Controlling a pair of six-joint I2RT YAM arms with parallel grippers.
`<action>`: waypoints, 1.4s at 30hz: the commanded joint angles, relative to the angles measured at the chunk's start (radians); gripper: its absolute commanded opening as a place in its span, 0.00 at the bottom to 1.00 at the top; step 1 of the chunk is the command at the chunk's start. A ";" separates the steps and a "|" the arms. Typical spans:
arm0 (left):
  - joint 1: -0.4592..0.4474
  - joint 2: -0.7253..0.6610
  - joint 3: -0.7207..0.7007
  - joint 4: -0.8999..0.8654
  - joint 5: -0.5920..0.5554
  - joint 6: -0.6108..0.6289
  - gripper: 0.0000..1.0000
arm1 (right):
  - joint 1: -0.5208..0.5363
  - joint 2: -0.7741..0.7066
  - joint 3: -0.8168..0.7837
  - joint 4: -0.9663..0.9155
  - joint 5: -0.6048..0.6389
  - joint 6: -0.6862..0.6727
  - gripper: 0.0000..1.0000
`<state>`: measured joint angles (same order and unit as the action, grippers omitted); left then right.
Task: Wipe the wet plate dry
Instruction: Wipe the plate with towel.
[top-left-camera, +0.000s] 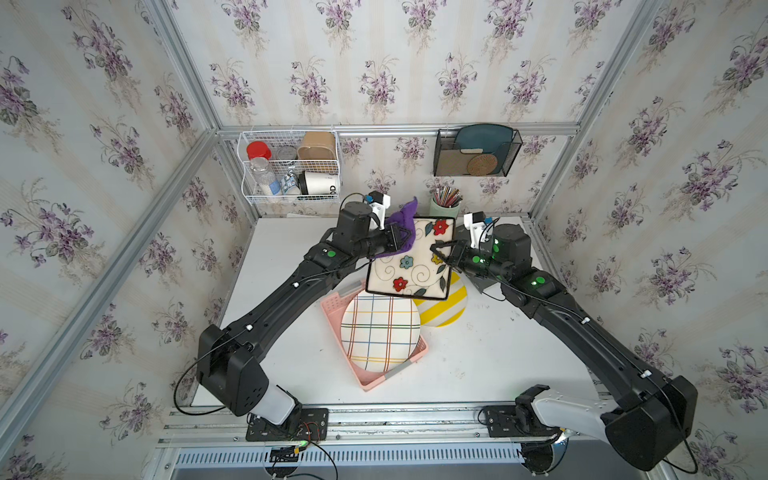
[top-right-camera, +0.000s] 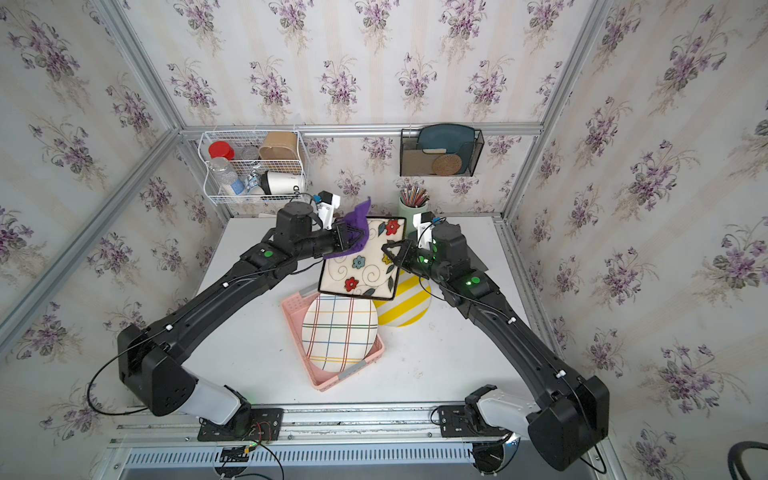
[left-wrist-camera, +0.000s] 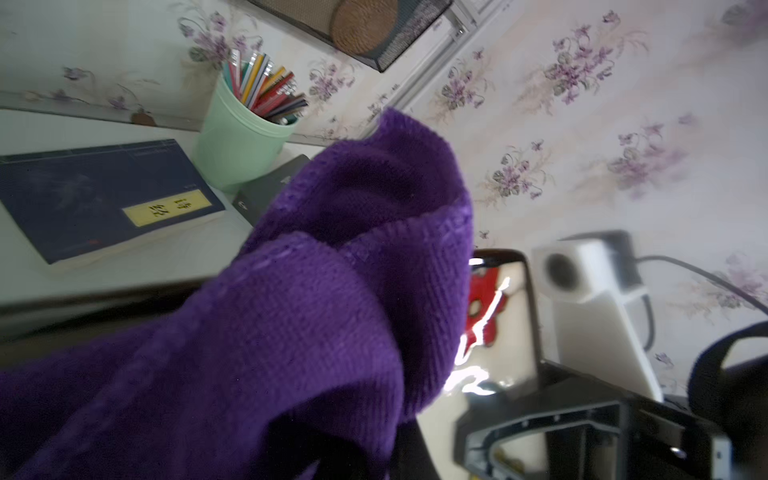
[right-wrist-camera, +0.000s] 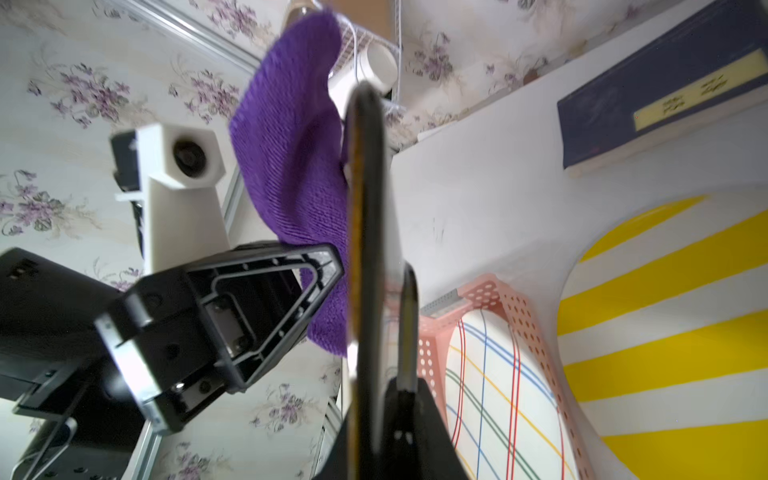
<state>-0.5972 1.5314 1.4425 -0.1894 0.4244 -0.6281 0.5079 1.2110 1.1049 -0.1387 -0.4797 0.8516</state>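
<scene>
Right gripper (top-left-camera: 441, 250) pinched the square floral plate (top-left-camera: 409, 268) by its right edge. I held it aloft at frame centre. Left gripper (top-left-camera: 397, 240), clamped on the purple cloth (top-left-camera: 405, 216), sat at the plate's upper-left corner — most of the face lay lower right of it.

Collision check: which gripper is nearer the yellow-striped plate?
Right. The right gripper holds the floral plate high above the yellow-striped plate; the left gripper, gripping purple cloth, sits farther across.
</scene>
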 joint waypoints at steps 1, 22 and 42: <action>0.059 -0.041 -0.038 -0.027 -0.047 -0.028 0.00 | -0.005 -0.034 0.025 0.425 -0.175 0.006 0.00; -0.013 0.073 0.141 -0.029 0.128 -0.013 0.00 | -0.131 -0.078 -0.087 0.542 -0.125 0.134 0.00; 0.173 -0.132 0.048 0.421 0.260 -0.471 0.00 | -0.443 -0.033 -0.016 1.009 -0.178 0.619 0.00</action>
<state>-0.4538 1.4113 1.4895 -0.0601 0.6174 -0.8227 0.0715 1.1751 1.0691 0.4412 -0.6304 1.2518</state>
